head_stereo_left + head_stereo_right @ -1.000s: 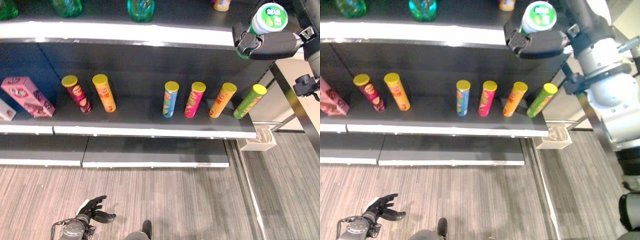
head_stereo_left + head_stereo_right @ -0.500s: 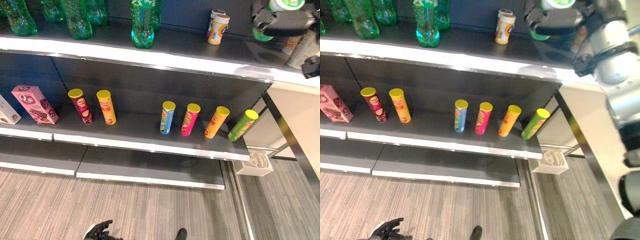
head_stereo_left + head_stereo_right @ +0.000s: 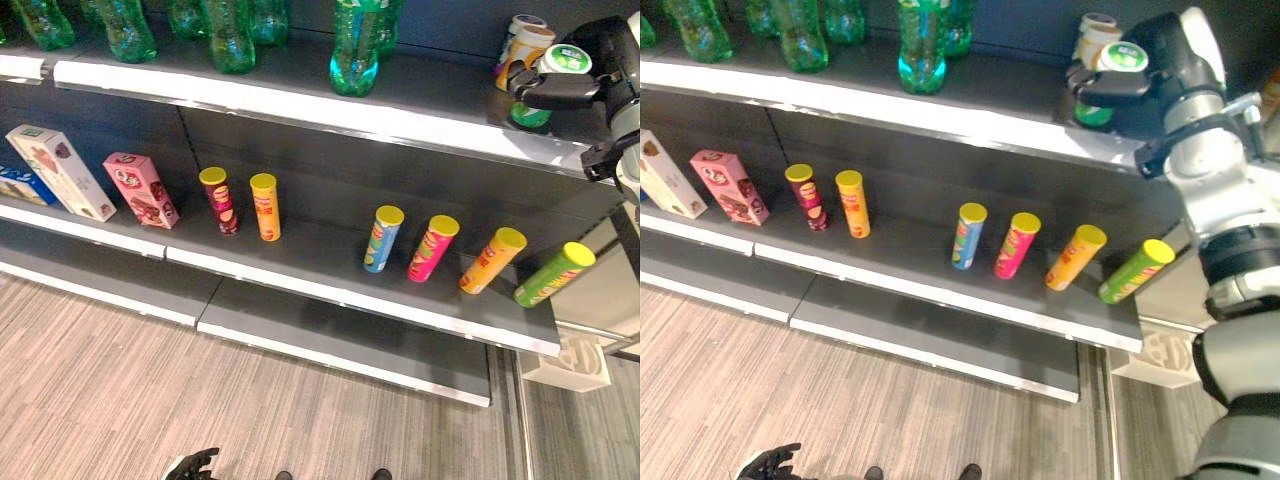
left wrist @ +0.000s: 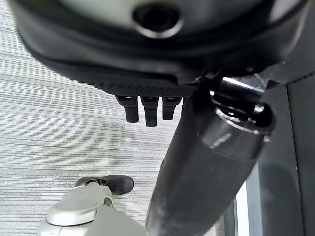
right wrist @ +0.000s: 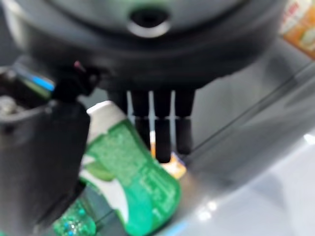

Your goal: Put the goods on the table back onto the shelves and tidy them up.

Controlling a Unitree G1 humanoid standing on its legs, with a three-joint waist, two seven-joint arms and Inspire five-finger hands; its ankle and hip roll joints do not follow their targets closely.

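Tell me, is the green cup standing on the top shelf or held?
Held: the right hand grips the green cup over the top shelf.

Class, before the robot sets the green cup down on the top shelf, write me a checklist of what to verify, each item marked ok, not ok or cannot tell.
1. Right hand has the green cup held: ok, fingers and thumb sit either side of it in the wrist view.
2. Cup is over the top shelf: ok.
3. Cup upright: ok, white lid on top.
4. Cup base touching the shelf: cannot tell.
5. Gap to the orange-and-white cups beside it: cannot tell, they are close.
6. Left hand out of the way: ok, low over the floor.
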